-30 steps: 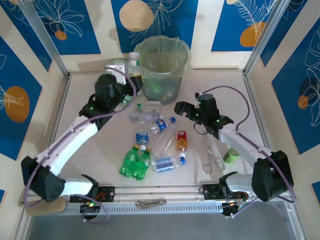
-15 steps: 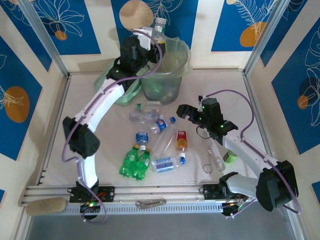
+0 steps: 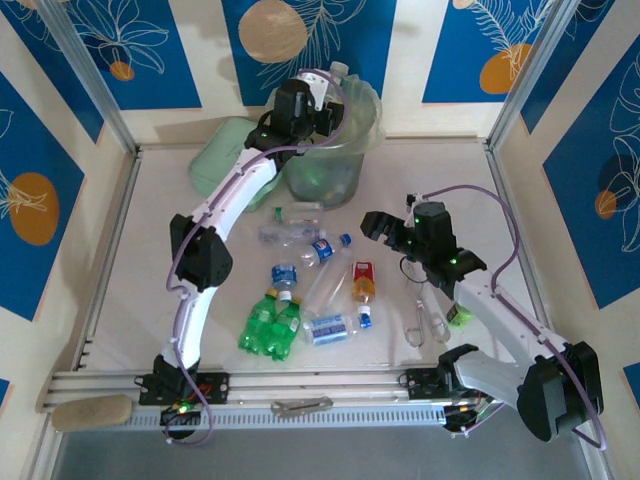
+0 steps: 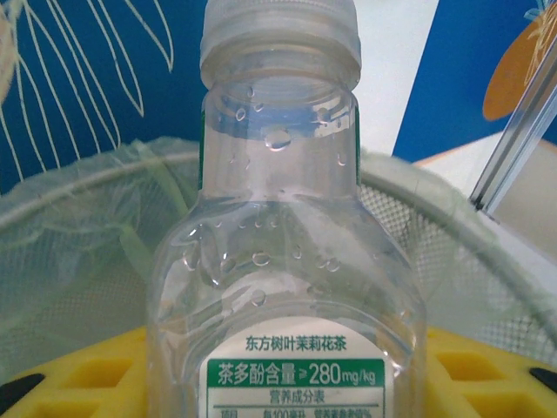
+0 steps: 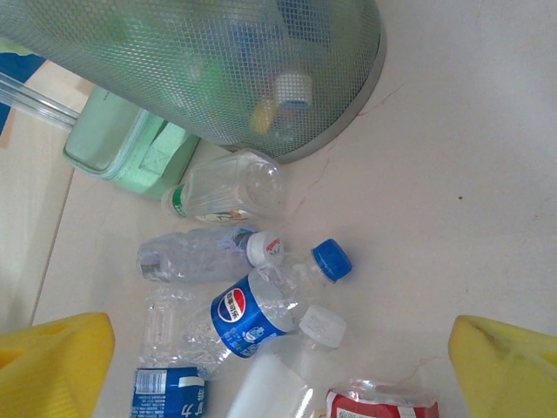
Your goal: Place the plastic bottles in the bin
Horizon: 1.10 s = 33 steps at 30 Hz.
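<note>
clear bottle (image 4: 283, 261) in left claw (image 4: 283, 374) is held cap-up over bin (image 4: 78, 226).

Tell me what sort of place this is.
Probably a robot lab cell: a pale table walled by blue leaf-print panels and aluminium posts, plastic bottles strewn before a translucent pale-green bin, the left gripper holding a clear green-labelled bottle at its rim.

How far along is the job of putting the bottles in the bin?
Some bottles already lie in the bin. The left hand holds a clear bottle above its rim. About ten more lie on the table; the right hand hangs open near them.
</note>
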### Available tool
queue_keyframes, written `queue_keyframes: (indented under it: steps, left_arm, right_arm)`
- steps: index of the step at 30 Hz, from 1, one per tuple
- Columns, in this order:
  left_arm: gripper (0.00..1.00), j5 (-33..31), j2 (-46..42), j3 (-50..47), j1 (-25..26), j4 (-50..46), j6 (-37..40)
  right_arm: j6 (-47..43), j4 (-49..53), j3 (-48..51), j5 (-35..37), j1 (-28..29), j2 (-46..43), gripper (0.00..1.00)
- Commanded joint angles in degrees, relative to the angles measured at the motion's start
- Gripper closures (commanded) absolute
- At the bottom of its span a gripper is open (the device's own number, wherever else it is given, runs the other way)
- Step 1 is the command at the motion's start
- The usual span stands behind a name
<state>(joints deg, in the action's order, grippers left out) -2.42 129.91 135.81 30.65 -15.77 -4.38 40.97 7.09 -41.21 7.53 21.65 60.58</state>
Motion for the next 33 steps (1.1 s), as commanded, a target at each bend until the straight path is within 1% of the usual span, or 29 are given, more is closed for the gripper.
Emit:
queue_keyframes:
  steps: [1, 3, 4, 5, 8, 9, 12, 18, 21, 25, 27, 30, 33]
  left_arm:
    - [0.60, -1.2, 0.2, 2.6, 0.0, -0.5, 0.8]
    - [0.56, -1.2, 0.2, 2.6, 0.0, -0.7, 0.7]
    - [0.51, -1.2, 0.2, 2.6, -0.1, -0.7, 0.7]
    - [0.45, -1.3, 0.0, 2.6, 0.0, -0.8, 0.6]
    - [0.17, -2.0, -0.5, 2.6, 0.0, -0.8, 0.1]
    - [0.11, -1.9, -0.8, 2.6, -0.1, -0.9, -0.1]
    - [0.00, -1.4, -1.7, 2.5, 0.0, -1.5, -0.5]
    - [0.00, 1.3, -5.3, 1.8, 0.0, -2.9, -1.4]
    - [0.00, 3.4, -9.2, -1.8, 0.0, -2.4, -1.9]
    - [0.00, 6.6, -18.3, -13.2, 0.0, 0.8, -2.1]
    - [0.00, 7.7, -23.7, -20.6, 0.0, 2.7, -2.0]
    - [0.00, 8.1, -31.2, -31.1, 0.0, 4.7, -1.9]
    - [0.00, 7.2, -38.7, -41.2, 0.0, 4.4, -1.6]
  right_arm:
    - [0.2, 0.8, 1.0, -0.1, -0.3, -1.6, 0.01]
    - [0.3, 0.8, 1.3, -0.1, -0.4, -1.7, 0.01]
    - [0.3, 0.6, 1.3, -0.2, -0.4, -1.6, 0.01]
    - [0.4, 0.6, 1.3, -0.4, -0.4, -1.6, 0.01]
    - [0.4, 0.3, 1.3, -0.7, -0.4, -1.5, 0.01]
    - [0.4, 0.3, 1.4, -0.7, -0.4, -1.5, 0.01]
    - [0.6, 0.1, 1.5, -0.7, -0.4, -1.4, 0.01]
    - [0.8, -0.5, 1.4, -1.0, -0.4, -0.6, 0.01]
    - [0.9, -0.7, 1.4, -1.2, -0.4, 0.0, 0.01]
    - [1.0, -1.4, 1.4, -1.4, -0.5, 0.8, 0.01]
    - [1.1, -2.0, 1.4, -1.5, -0.4, 1.3, 0.01]
    - [1.3, -3.0, 1.3, -1.8, -0.5, 2.3, 0.01]
    - [1.5, -3.8, 0.9, -2.2, -0.4, 3.6, 0.01]
